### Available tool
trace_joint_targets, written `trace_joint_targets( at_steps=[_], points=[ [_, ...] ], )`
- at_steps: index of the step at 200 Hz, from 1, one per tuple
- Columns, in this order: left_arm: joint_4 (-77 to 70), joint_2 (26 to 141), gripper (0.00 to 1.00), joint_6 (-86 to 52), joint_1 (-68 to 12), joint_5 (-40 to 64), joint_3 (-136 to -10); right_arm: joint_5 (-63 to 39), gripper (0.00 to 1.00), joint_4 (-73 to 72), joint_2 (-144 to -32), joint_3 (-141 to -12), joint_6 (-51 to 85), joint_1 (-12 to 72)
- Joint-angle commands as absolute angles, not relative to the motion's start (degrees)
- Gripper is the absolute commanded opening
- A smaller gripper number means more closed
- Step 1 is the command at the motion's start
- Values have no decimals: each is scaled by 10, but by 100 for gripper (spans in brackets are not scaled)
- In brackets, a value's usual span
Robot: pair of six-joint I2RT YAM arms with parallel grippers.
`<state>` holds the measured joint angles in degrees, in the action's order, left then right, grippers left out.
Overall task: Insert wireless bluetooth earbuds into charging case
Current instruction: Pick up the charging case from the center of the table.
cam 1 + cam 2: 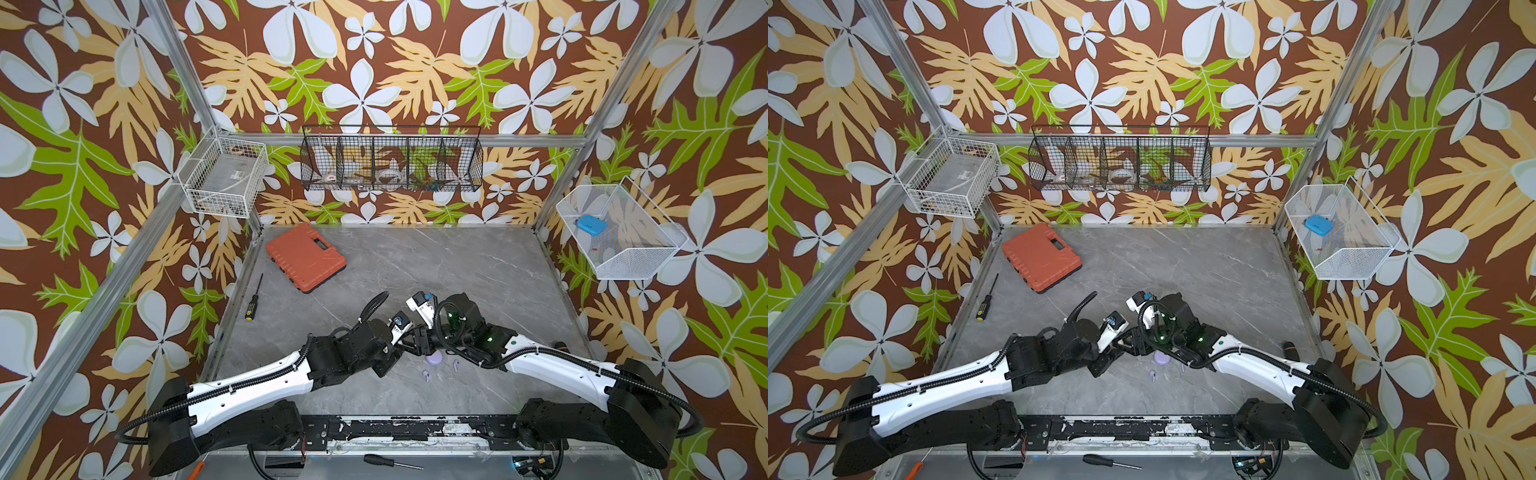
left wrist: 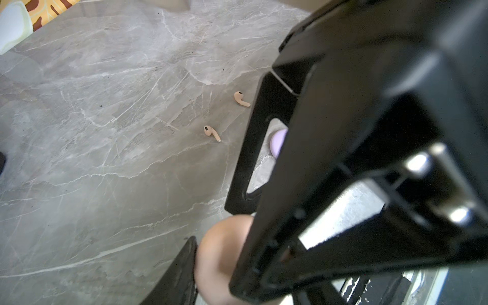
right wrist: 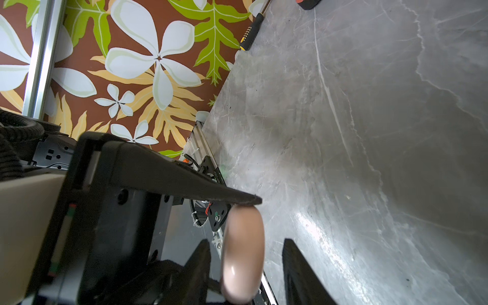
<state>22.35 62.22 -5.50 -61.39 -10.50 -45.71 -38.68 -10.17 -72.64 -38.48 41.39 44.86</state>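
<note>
A round pale pink charging case (image 2: 219, 253) hangs above the table between both grippers. My left gripper (image 2: 224, 250) is shut on its rim; one finger (image 3: 184, 184) presses on the case's edge (image 3: 243, 250). My right gripper (image 3: 247, 241) stands open astride the case's flat faces, with a clear gap on one side. In both top views the two grippers (image 1: 409, 338) (image 1: 419, 338) meet and hide this case. A lavender case (image 1: 435, 356) (image 2: 278, 142) lies on the table under them. Two pale pink earbuds (image 2: 240, 98) (image 2: 211, 132) lie loose on the table. Both top views show two small pale earbuds (image 1: 426, 375) (image 1: 456, 365) near the lavender case.
An orange tool case (image 1: 305, 257) lies at the back left of the grey marble table (image 1: 478, 270), with a black-and-yellow screwdriver (image 1: 253, 297) by the left edge. Wire baskets (image 1: 390, 158) (image 1: 226, 176) (image 1: 619, 232) hang on the walls.
</note>
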Motion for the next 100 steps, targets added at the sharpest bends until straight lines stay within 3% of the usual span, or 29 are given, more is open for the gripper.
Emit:
trace_joint_targets(
  at_steps=[1, 36, 100],
  points=[
    [182, 616, 34, -61, -612, -135, -467, -423, 43, -104, -723, -380, 413, 453],
    [181, 611, 34, -63, -612, -138, -466, -427, 41, -109, -722, -378, 418, 453],
    [180, 604, 34, -62, -613, -142, -466, -430, 48, -101, -710, -372, 417, 453]
  ],
)
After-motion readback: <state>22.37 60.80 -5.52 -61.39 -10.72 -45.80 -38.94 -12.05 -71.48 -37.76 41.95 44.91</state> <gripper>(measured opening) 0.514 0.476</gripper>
